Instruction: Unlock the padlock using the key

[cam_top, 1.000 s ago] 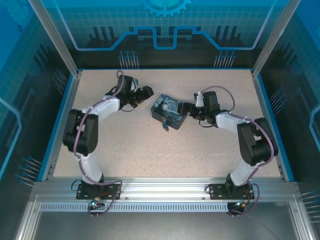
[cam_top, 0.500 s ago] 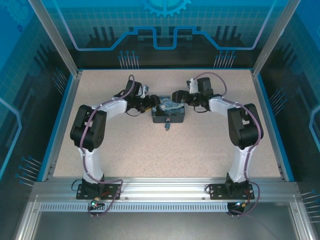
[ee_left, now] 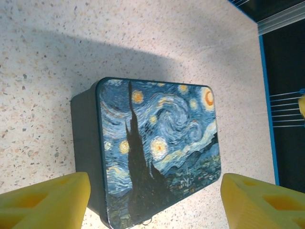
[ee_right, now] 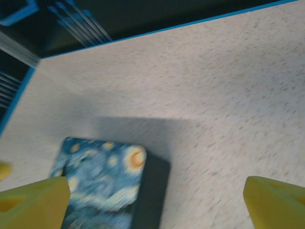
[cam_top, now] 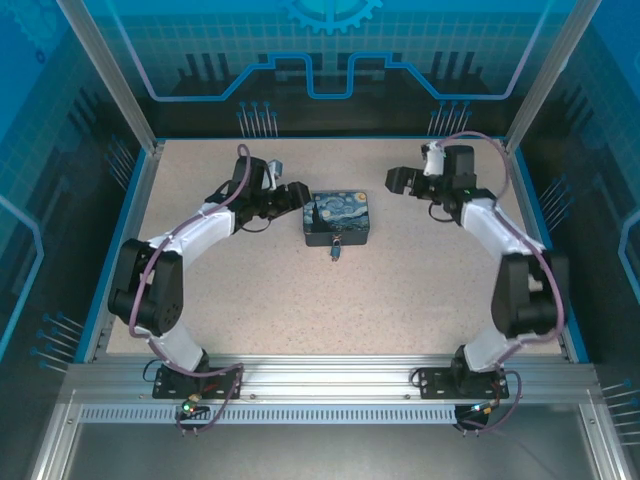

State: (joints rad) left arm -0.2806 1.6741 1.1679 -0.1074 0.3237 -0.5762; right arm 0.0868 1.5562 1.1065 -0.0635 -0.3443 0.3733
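The small blue-teal padlock [cam_top: 334,250] hangs at the near side of the starry-night tin [cam_top: 338,218], at mid-table. I cannot make out the key; it is too small to tell apart. My left gripper [cam_top: 297,197] is open just left of the tin, not touching it. In the left wrist view the tin [ee_left: 157,148] lies ahead between the yellow fingers [ee_left: 45,200], and a thin metal ring [ee_left: 147,221] peeks out at its lower edge. My right gripper [cam_top: 395,180] is open, up and to the right of the tin, apart from it. The right wrist view shows the tin [ee_right: 97,186] at lower left.
The blue table rim [cam_top: 325,138] runs along the back and both sides. Speckled tabletop [cam_top: 330,300] stretches between the tin and the arm bases. The left arm's elbow [cam_top: 150,285] and the right arm's elbow [cam_top: 530,300] stand near the side edges.
The tin was turned square about a second ago and has stayed put since. The right gripper has drawn back to the right, away from the tin. The left gripper has pulled slightly left.
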